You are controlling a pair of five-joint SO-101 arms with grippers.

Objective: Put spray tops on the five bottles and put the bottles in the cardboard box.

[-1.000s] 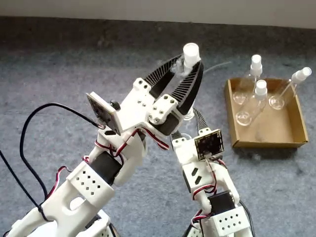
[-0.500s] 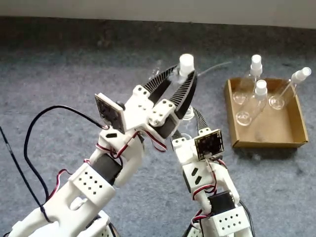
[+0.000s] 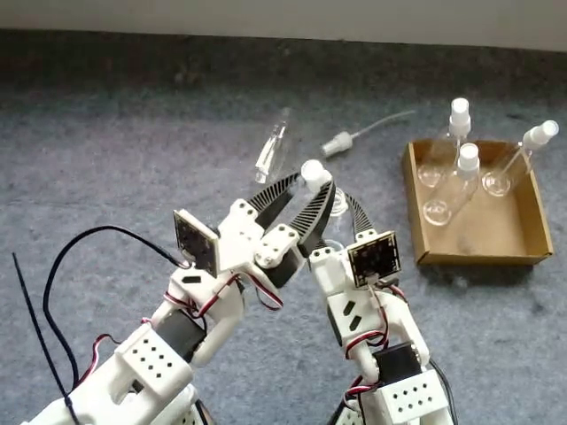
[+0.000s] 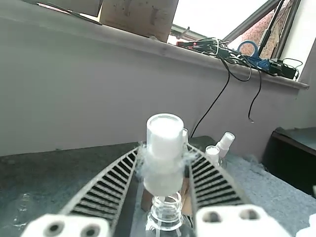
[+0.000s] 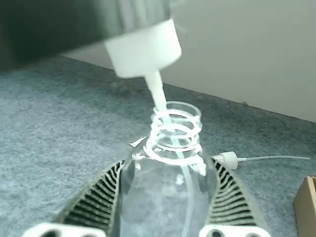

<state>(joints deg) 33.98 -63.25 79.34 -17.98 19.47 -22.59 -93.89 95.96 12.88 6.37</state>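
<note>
My left gripper (image 3: 312, 180) is shut on a white spray top (image 3: 312, 170), seen close up in the left wrist view (image 4: 164, 150). Directly beneath it a clear bottle (image 5: 170, 192) stands upright, with my right gripper (image 3: 337, 205) shut on its body. The top's thin tube (image 5: 157, 94) runs down into the bottle's open threaded neck (image 4: 165, 211), and the cap hangs a little above the rim. A cardboard box (image 3: 523, 258) at the right holds three bottles (image 3: 463, 173) with spray tops on. One bare bottle (image 3: 272, 150) and one loose spray top (image 3: 338, 143) lie on the carpet beyond the grippers.
Grey carpet (image 3: 106, 159) covers the whole work surface, with a pale wall along the far edge. A black cable (image 3: 53, 257) loops at the left beside the left arm. In the right wrist view the box's corner (image 5: 308, 197) shows past the loose spray top (image 5: 228, 159).
My left gripper has come down and toward the arms with the spray top, bringing it over the held bottle. The loose bottle and loose top behind it are now uncovered. The right arm kept still.
</note>
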